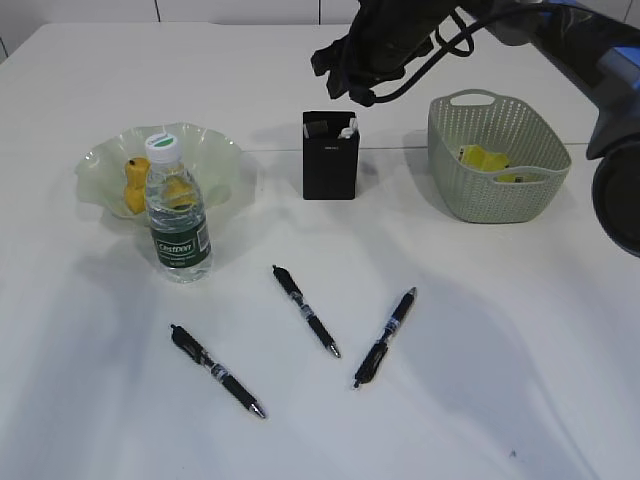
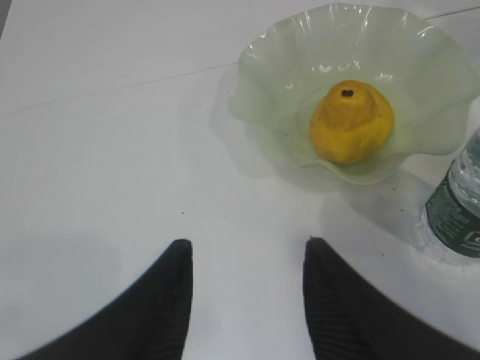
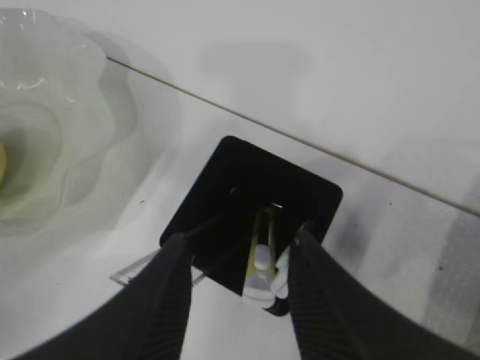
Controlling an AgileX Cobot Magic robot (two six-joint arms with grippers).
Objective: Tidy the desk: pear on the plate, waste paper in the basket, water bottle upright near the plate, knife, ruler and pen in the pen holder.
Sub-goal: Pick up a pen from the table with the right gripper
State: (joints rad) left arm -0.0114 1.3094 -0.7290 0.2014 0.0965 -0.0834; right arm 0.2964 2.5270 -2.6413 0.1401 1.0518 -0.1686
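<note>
Still to tidy: three pens [image 1: 306, 311] mid-desk toward the near edge. Light, stiff, slick barrels; I'd pinch mid-barrel. My right gripper [image 3: 238, 259] hovers half-open, empty, over the pen holder [image 1: 330, 156].

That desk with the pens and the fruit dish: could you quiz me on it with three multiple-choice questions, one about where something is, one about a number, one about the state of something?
1. Where is the pear?
A. in the basket
B. on the plate
C. on the bare desk

2. How many pens lie on the desk?
A. one
B. three
C. five

3. How does the water bottle stand?
A. upright with its cap on
B. on its side
C. upright, uncapped

Answers:
1 B: the yellow fruit sits inside the ruffled green plate.
2 B: three black pens lie apart in front of the pen holder.
3 A: it stands upright in front of the plate, its white cap in place.
</note>
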